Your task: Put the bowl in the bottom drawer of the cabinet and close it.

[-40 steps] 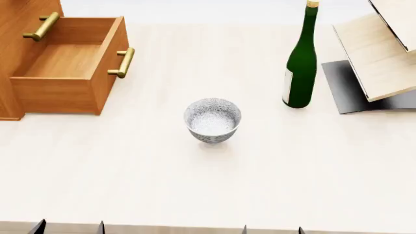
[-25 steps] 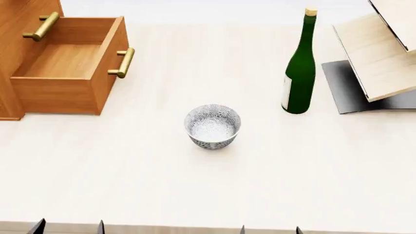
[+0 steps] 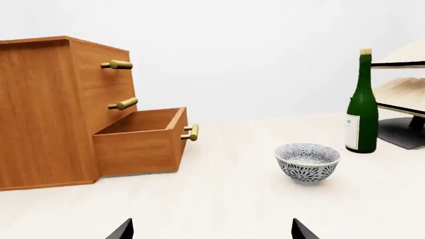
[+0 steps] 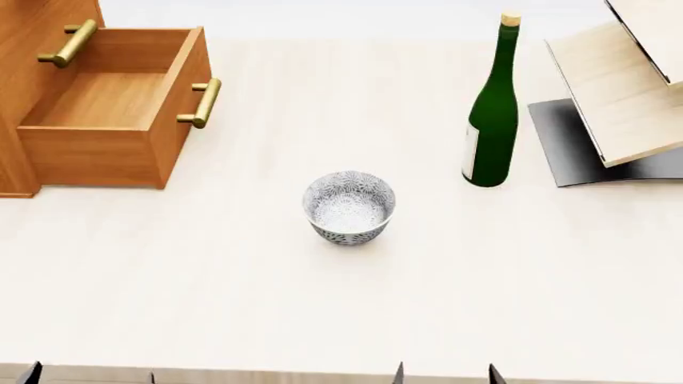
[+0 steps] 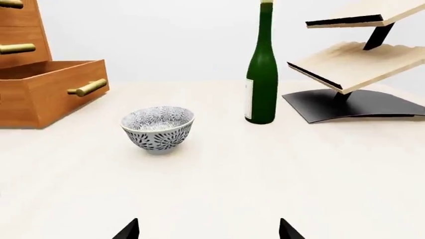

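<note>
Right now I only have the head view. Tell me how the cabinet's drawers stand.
Observer: The left wrist view shows the cabinet has three drawers. The two upper drawers are shut; only the bottom drawer is pulled out.
Operator: Give me the gripper states.
Observer: The left gripper and the right gripper are both open, with nothing between the fingertips.
Operator: Check the bowl's footing.
Observer: The bowl stands upright on a narrow foot on the table, apart from the bottle.
</note>
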You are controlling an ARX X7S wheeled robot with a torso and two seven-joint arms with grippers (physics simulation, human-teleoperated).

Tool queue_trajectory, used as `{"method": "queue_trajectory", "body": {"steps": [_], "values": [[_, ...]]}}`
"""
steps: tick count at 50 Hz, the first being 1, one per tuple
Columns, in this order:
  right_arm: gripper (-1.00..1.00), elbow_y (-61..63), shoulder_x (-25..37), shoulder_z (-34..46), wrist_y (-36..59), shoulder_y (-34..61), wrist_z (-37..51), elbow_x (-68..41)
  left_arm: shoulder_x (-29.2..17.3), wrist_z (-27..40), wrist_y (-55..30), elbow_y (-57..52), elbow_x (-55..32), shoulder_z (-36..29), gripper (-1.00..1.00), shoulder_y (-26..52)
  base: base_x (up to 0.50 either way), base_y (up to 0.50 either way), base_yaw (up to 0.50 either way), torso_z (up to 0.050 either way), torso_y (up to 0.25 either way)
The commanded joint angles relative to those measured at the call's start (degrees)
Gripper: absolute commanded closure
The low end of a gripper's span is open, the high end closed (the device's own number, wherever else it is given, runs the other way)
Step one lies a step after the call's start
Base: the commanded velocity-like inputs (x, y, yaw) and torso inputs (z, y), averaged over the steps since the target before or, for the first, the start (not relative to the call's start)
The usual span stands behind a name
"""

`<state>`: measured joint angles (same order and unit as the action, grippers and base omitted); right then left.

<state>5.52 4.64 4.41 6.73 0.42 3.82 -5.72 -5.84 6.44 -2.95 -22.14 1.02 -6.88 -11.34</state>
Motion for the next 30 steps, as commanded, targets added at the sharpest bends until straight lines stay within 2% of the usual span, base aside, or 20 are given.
{"method": "queue_trajectory", "body": {"steps": [1,11,20,30], "values": [[-1.00,9.43,1.93,0.85,6.62,-0.26,1.73,-0.68,-1.94,2.22,4.58,-7.78,2.02,-1.60,-1.00,-9.88,0.00,0.00,0.00,0.000,0.000],[-1.00,28.35,4.28,-0.24,24.16,1.49,3.91,-2.95,-2.56,5.15,14.14,0.49,3.25,-2.30,-1.00,-14.95,0.00,0.00,0.00,0.000,0.000],[-1.00,44.71,5.33,-4.20,42.11,9.00,5.37,-8.82,-2.67,7.11,16.45,3.85,2.75,-1.52,-1.00,-14.83,0.00,0.00,0.00,0.000,0.000],[-1.00,51.50,5.10,-8.82,53.08,16.90,6.45,-14.05,-3.13,7.43,17.27,4.22,2.12,-2.29,-1.00,-14.86,0.00,0.00,0.00,0.000,0.000]]}}
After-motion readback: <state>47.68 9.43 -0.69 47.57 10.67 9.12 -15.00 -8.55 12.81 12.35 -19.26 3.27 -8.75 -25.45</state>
